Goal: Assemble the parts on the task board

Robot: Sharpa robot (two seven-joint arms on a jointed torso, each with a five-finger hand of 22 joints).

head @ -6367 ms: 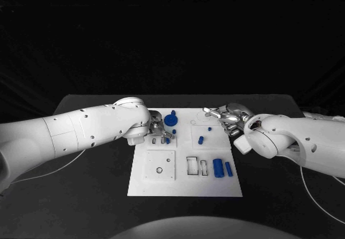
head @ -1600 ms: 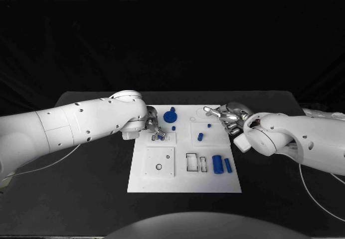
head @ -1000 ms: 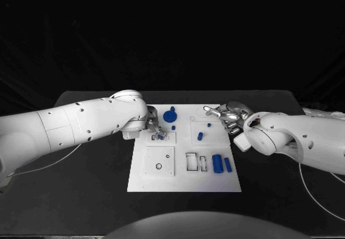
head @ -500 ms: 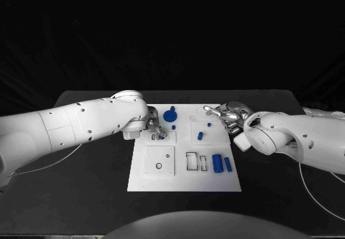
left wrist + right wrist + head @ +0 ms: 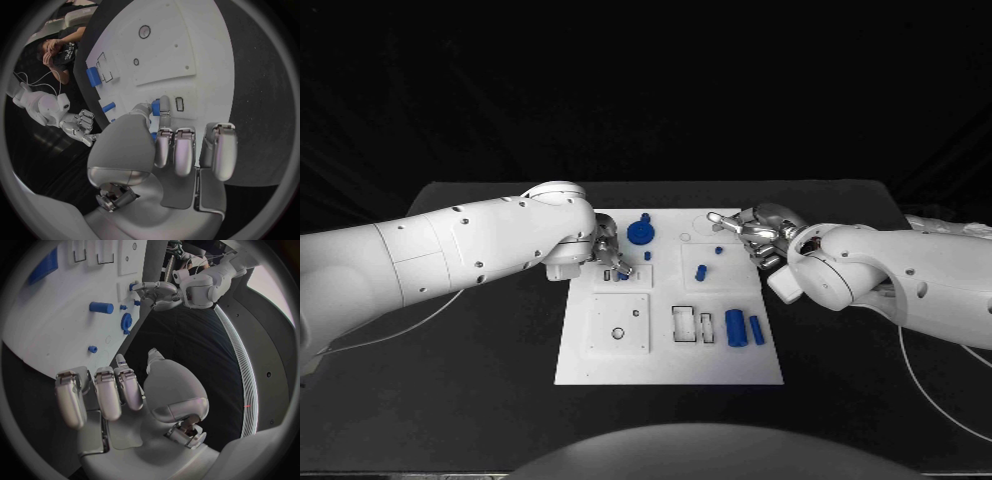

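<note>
Black table (image 5: pixel 473 370) is seen under the white task board (image 5: pixel 733 370), which lies at its middle with the long side running from near to far. White arms come in from both sides, and the far left corner of the board is hidden behind the left arm (image 5: pixel 444 250). The right arm (image 5: pixel 906 280) stands beside the board's right edge and covers none of the parts.

On the near part of the board a raised square plate (image 5: pixel 620 325) with a round hole is seen at the left, and two narrow rectangular recesses (image 5: pixel 694 325) just right of it. Nothing sits in those recesses. Two blue cylinders (image 5: pixel 744 328) lie side by side right of the recesses, their long axes running near to far. Farther off, a blue gear-like part (image 5: pixel 640 233) stands at the board's far middle, and a short blue peg (image 5: pixel 701 272) lies on a raised plate right of it.

The left hand (image 5: pixel 613 258) is held over the board's far left area, and a small blue part (image 5: pixel 155 106) is pinched between its thumb and fingertips beside a small slot. The right hand (image 5: pixel 750 233) hovers at the board's far right edge, fingers apart, with nothing held.
</note>
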